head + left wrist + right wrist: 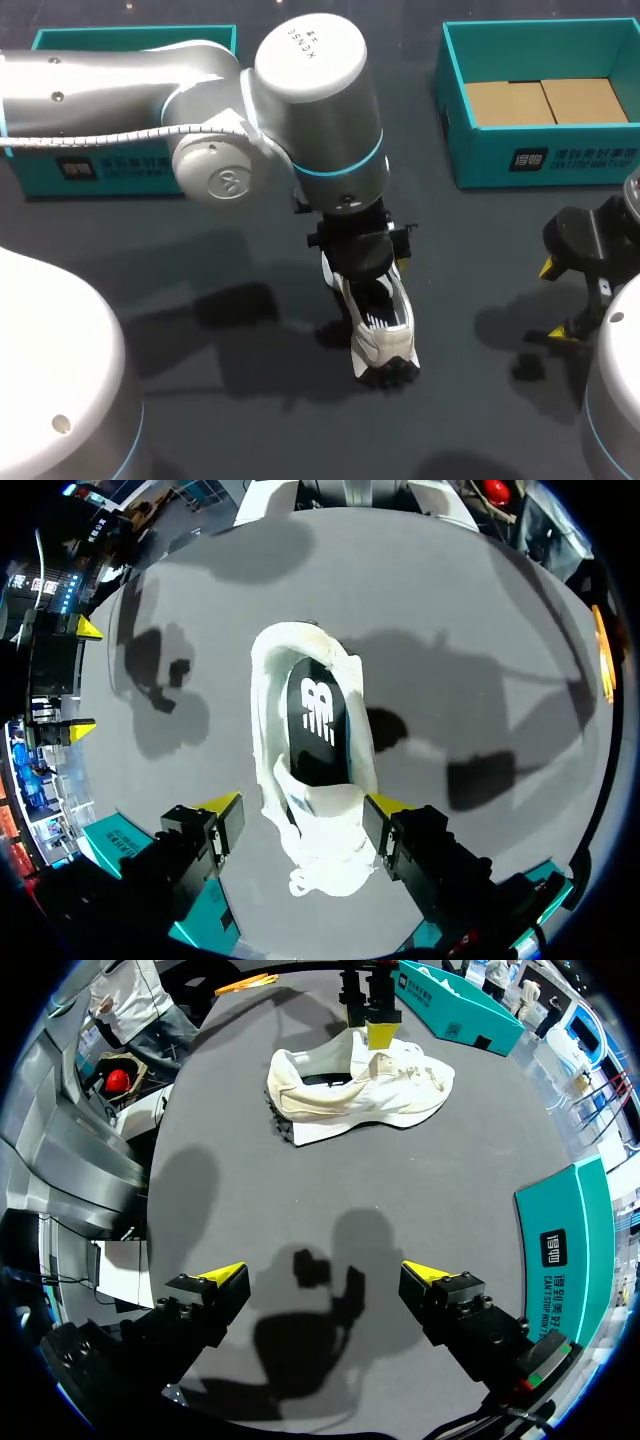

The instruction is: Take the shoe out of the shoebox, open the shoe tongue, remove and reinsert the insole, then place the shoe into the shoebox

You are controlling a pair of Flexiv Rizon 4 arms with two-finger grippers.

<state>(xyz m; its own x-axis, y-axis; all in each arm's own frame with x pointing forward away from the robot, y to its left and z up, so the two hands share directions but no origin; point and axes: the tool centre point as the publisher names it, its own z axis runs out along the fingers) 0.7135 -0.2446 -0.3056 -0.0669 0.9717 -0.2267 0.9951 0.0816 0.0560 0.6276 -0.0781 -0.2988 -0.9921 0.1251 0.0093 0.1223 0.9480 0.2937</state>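
A cream-white shoe stands on the dark table near the middle, its black insole showing through the opening. My left gripper hangs right over the shoe, open, with the tongue and lace part below its fingers. Both yellow fingertips hang above the shoe, not touching it. In the head view the left wrist covers the fingers. My right gripper stands open and empty to the right, with the shoe well ahead of it.
An open teal shoebox with cardboard inside stands at the back right, well beyond my right gripper. A second teal box sits at the back left behind my left arm.
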